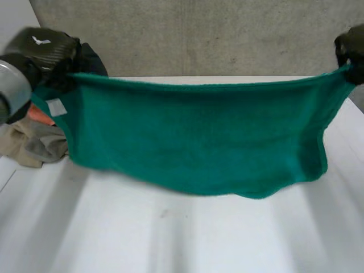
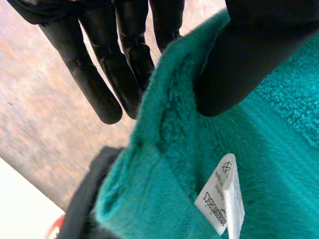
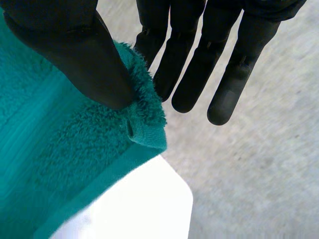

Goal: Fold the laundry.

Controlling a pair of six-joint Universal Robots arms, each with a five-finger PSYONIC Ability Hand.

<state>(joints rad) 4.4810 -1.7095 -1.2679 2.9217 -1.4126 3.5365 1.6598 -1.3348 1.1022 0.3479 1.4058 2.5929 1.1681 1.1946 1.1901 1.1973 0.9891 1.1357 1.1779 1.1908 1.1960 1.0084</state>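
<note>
Two hands hold one green towel (image 1: 199, 136) clear of the table (image 1: 170, 233). Head view: the left hand (image 1: 42, 48) and right hand (image 1: 351, 48) each take an upper corner, so the cloth hangs stretched flat above the table, its lower hem sagging just over the surface; this spread probably serves to square the towel before a fold. A pile of other clothes (image 1: 34, 142) lies on the table's far left part, behind the towel's left edge. Left wrist view: the thumb (image 2: 249, 55) pinches the corner against straight fingers (image 2: 99, 84), a care label (image 2: 222, 196) hanging just below the grasp. Right wrist view: the right thumb likewise clamps the opposite corner against its fingers, above the table's corner.
</note>
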